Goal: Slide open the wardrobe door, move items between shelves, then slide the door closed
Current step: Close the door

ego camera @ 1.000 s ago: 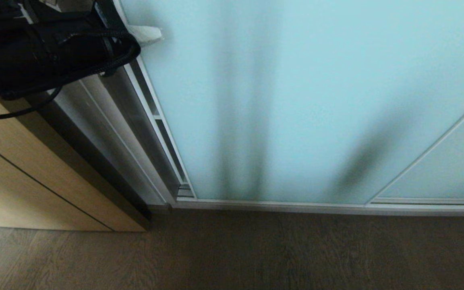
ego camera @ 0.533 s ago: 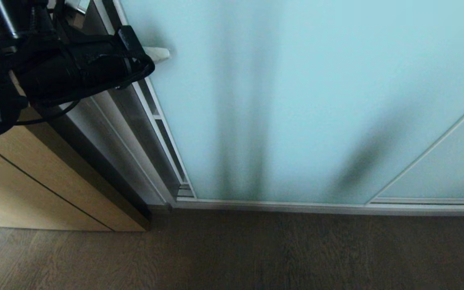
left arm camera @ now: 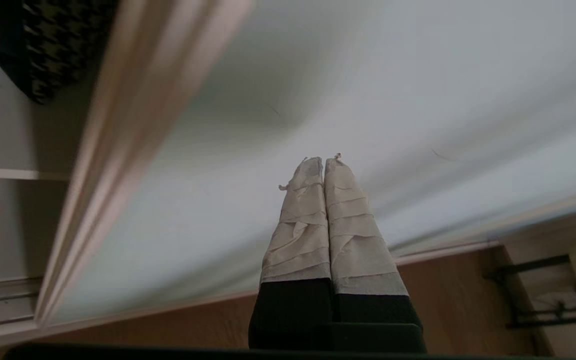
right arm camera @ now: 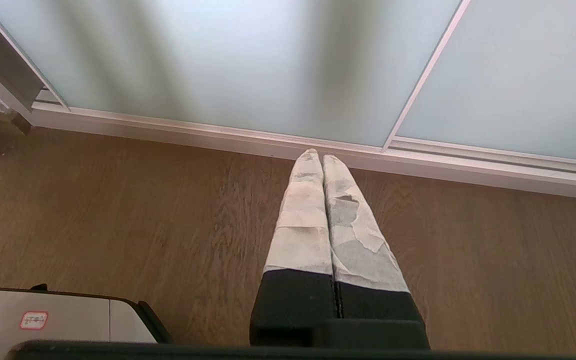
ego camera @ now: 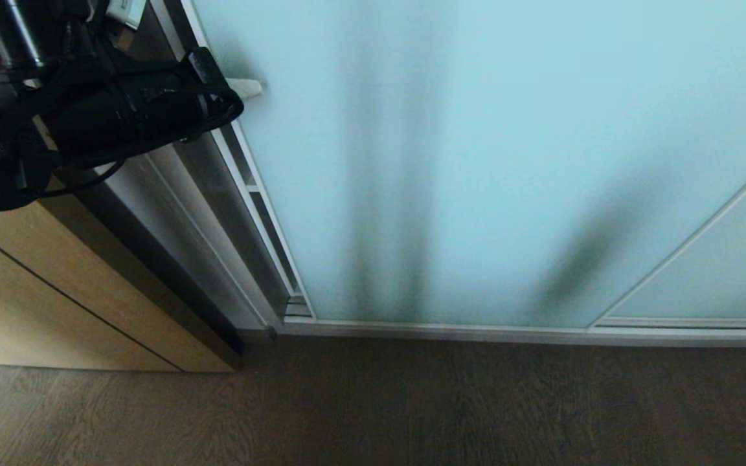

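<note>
Left pincer [left arm camera: 323, 162], tape-wrapped, against frosted-glass sliding wardrobe door [left arm camera: 368, 100]

- A wood-plank floor [ego camera: 412, 408] runs across the near part of the scene, dark brown with visible grain.
- A light wood-grain door [ego camera: 56, 304] with a thin dark groove stands at the left.
- A black-and-houndstooth cushion [left arm camera: 43, 45] lies inside the wardrobe, only partly visible.
- A dark metal rack [left arm camera: 548, 295] stands on the floor, off to one side.
</note>
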You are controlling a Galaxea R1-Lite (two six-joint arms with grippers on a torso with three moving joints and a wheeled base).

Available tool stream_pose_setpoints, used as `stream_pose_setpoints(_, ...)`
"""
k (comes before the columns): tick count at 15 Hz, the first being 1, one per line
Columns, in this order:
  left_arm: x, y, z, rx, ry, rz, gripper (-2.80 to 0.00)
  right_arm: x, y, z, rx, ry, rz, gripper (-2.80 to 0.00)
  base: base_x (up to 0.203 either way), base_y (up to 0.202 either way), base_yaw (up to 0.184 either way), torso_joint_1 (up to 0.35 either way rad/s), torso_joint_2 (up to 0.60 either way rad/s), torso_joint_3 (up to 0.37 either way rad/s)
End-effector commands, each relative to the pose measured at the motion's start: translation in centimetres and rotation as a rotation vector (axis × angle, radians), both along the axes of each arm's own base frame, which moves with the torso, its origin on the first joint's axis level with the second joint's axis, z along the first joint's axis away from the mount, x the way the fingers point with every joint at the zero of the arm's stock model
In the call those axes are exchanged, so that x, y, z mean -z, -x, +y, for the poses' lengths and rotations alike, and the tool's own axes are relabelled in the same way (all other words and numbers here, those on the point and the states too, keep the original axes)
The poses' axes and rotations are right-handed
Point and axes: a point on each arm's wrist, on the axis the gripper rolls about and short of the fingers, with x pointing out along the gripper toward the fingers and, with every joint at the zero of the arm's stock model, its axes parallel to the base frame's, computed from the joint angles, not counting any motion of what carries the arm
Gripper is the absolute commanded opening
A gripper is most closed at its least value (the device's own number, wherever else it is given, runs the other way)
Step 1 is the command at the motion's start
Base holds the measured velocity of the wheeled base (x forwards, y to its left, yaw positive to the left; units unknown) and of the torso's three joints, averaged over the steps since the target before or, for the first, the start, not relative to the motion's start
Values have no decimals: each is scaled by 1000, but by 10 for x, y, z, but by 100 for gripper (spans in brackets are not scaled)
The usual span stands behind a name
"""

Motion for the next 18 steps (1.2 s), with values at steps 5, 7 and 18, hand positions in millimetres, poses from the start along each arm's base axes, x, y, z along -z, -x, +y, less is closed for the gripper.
stream_pose_setpoints(5, 9, -20, 4, -38, 2, 17, -280, 0, 0, 0, -1, 0, -1, -280, 0, 0, 0, 0, 0, 0)
stream_pose_setpoints(7, 7, -21, 12, -95, 9, 4, -280, 0, 0, 0, -1, 0, -1, -280, 0, 0, 0, 0, 0, 0)
stream_pose_setpoints(18, -9, -5, 34, -164, 17, -41, -280, 0, 0, 0, -1, 0, -1, -280, 0, 0, 0, 0, 0, 0)
